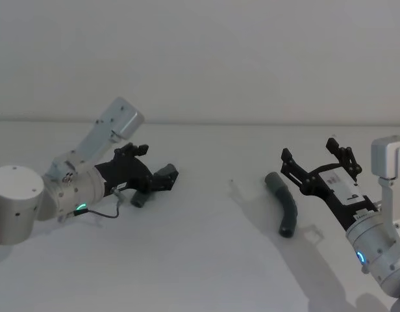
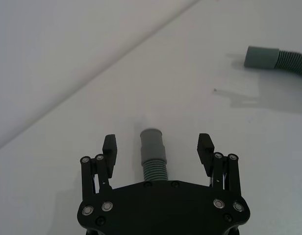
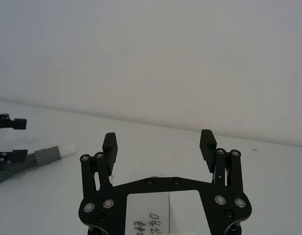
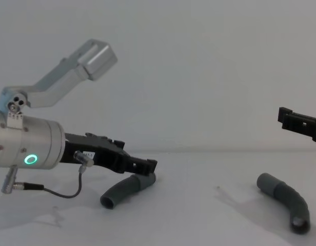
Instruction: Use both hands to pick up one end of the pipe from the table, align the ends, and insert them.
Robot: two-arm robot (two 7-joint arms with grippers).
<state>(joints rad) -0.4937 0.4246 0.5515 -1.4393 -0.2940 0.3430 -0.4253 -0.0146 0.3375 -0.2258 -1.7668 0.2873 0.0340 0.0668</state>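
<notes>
Two ribbed dark-grey pipe pieces lie on the white table [image 1: 200, 260]. The left piece [image 1: 140, 198] [image 4: 124, 189] lies between the fingers of my left gripper [image 1: 158, 179] [image 2: 158, 143], which is open and straddles it low over the table. Its grey cuff [image 2: 152, 142] sticks out beyond the fingertips, and its white tip [image 3: 67, 148] shows in the right wrist view. The right piece [image 1: 283, 203] [image 4: 286, 200] [image 2: 278, 58] lies free, curved. My right gripper [image 1: 309, 151] [image 3: 159, 138] hovers open and empty just right of and above it.
A plain pale wall [image 1: 200, 58] rises behind the table's far edge. Bare table surface [image 1: 213, 195] stretches between the two pipe pieces. A thin black cable [image 4: 60, 192] hangs from the left wrist.
</notes>
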